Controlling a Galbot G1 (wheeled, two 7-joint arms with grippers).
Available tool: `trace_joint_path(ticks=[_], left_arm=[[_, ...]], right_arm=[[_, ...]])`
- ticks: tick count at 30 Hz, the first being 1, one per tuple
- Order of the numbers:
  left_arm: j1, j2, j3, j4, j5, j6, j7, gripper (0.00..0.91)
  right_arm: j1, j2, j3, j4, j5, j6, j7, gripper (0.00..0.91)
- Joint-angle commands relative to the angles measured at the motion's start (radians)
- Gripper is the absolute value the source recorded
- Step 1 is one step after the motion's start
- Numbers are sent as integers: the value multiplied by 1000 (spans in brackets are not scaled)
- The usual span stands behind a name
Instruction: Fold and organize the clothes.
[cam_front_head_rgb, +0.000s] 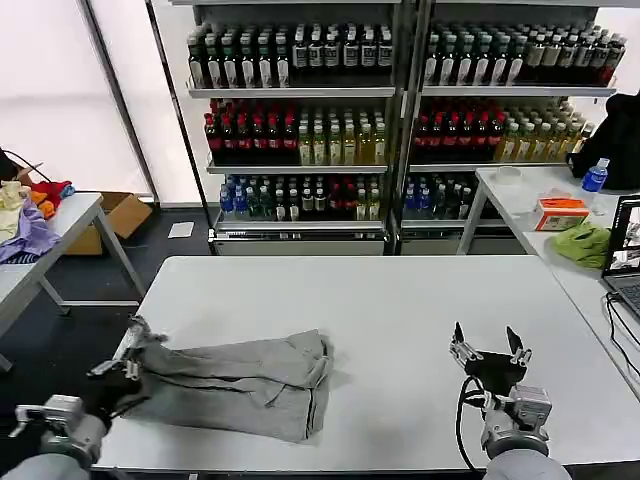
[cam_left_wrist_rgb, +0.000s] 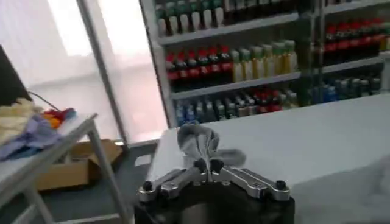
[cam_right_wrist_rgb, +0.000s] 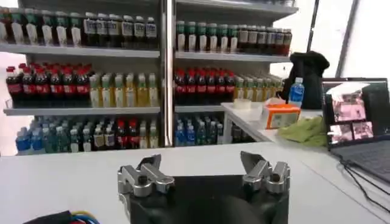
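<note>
The white table (cam_front_head_rgb: 400, 310) takes up most of the head view, with shelves of bottles (cam_front_head_rgb: 300, 100) behind it and a side table (cam_front_head_rgb: 560, 215) off to the robot's right carrying an orange box (cam_front_head_rgb: 560, 212) and a green cloth (cam_front_head_rgb: 582, 243).

The grey shirt (cam_front_head_rgb: 245, 380) lies on the robot's left part of the table, near the front edge. It is bunched and part-folded — one end is drawn into a tight gather at the left gripper (cam_front_head_rgb: 128, 352), the other ends in a rumpled, doubled-over edge toward the middle of the table. No logo or collar can be made out.

The left gripper is closed on the shirt's gathered end; in the left wrist view its fingers (cam_left_wrist_rgb: 207, 165) meet on a pinch of grey fabric (cam_left_wrist_rgb: 198, 143) that rises between them. The right gripper (cam_front_head_rgb: 490, 350) hovers over bare table on the robot's right, well apart from the shirt, fingers spread wide and holding nothing; the right wrist view shows the same open gap (cam_right_wrist_rgb: 204, 173).

This looks like an early folding step: the left arm has one end in hand, and the cloth is not yet flat. The next move probably calls for the left gripper to let go of the gathered end and then close again — so the shirt can be folded into a pile near the middle of the table.
</note>
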Motion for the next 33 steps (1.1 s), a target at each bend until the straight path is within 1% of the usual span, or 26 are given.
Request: trace_joint_path(ticks=[1, 7, 17, 20, 24, 33], left_arm=[[-25, -144, 318, -106, 63, 55, -74, 0], [-43, -136, 430, -136, 49, 78, -113, 0], [-82, -137, 551, -111, 40, 105, -122, 0], [-114, -146, 578, -107, -19, 131, -148, 0], [-157, -165, 617, -100, -29, 147, -160, 0], [-219, -209, 664, -12, -24, 146, -158, 0]], right_arm=[[-49, 22, 3, 54, -26, -4, 0, 907], [-85, 49, 3, 97, -55, -10, 5, 907], [-152, 92, -12, 134, -114, 10, 5, 907], [-166, 101, -11, 141, -126, 13, 6, 907], [-180, 103, -8, 148, -141, 14, 6, 907], [-186, 114, -12, 130, -156, 16, 5, 907]])
